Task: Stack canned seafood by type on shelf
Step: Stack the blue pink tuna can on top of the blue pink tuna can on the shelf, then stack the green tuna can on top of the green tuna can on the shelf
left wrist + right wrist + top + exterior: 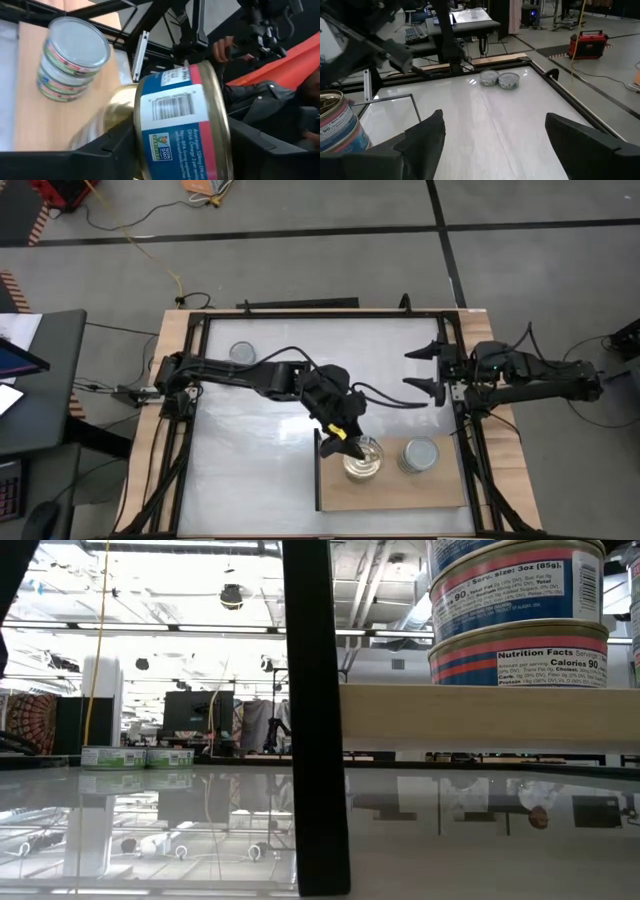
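Glossy white desk (250, 440) is stretching between wooden side rails, and you are looking down on it from above. Starting at the left, two loose green-labelled tins (243, 353) are sitting near the far-left corner, probably waiting their turn. Moving along, your left hand (343, 437) is reaching over the shelf (440, 488) and hovering at the gold-lidded stack (363, 458); in its wrist view a red-and-blue tin (182, 125) is lying tilted on its side between the fingers, but you cannot tell whether they are gripping it or letting it go. That spot suits the task, since like tins are going on like. Just to the right, the silver-lidded stack (420, 454) is standing apart on the same board, keeping the types separate. Furthest right, your right hand (430, 370) is waiting near the desk's right rail, spread wide and holding nothing.
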You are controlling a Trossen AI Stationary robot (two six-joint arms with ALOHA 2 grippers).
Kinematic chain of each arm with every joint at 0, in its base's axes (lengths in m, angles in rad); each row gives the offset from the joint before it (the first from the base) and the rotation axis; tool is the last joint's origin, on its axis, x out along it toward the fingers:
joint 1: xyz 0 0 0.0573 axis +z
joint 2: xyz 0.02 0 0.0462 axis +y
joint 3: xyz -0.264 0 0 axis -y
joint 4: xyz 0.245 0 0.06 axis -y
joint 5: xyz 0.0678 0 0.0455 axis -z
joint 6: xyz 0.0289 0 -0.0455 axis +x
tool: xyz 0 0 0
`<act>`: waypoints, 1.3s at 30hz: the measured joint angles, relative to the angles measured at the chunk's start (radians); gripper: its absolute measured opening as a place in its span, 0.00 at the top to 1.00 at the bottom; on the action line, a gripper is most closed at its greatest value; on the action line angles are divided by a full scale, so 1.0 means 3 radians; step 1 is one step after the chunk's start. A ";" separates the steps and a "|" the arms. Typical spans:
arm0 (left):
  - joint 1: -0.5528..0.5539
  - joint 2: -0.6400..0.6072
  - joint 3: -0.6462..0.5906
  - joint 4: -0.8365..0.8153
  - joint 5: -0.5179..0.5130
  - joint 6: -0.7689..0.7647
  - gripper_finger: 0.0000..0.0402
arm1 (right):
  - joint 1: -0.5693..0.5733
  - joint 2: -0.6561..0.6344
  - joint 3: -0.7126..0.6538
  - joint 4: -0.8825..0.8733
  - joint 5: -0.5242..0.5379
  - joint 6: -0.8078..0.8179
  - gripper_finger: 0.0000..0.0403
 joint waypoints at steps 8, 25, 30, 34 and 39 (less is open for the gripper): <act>0.0056 0.0001 0.0001 -0.0070 0.0037 0.0349 0.26 | 0.0000 0.0003 0.0000 -0.0001 0.0000 -0.0001 0.10; 0.0052 -0.0040 0.0605 -0.1060 -0.1276 0.1627 0.23 | 0.0000 0.0003 0.0000 -0.0002 -0.0001 0.0000 0.10; 0.0091 -0.0209 0.0414 -0.1461 -0.1974 0.1909 0.25 | 0.0000 0.0033 0.0000 0.0005 -0.0001 0.0008 0.10; 0.0192 -0.0380 -0.0060 -0.1144 -0.1978 0.1877 0.27 | 0.0001 0.0120 -0.0001 0.0024 -0.0001 -0.0017 0.10; 0.0278 -0.0812 -0.0852 -0.0770 -0.2065 0.1821 0.28 | 0.0000 0.0268 -0.0001 0.0149 -0.0001 -0.0031 0.10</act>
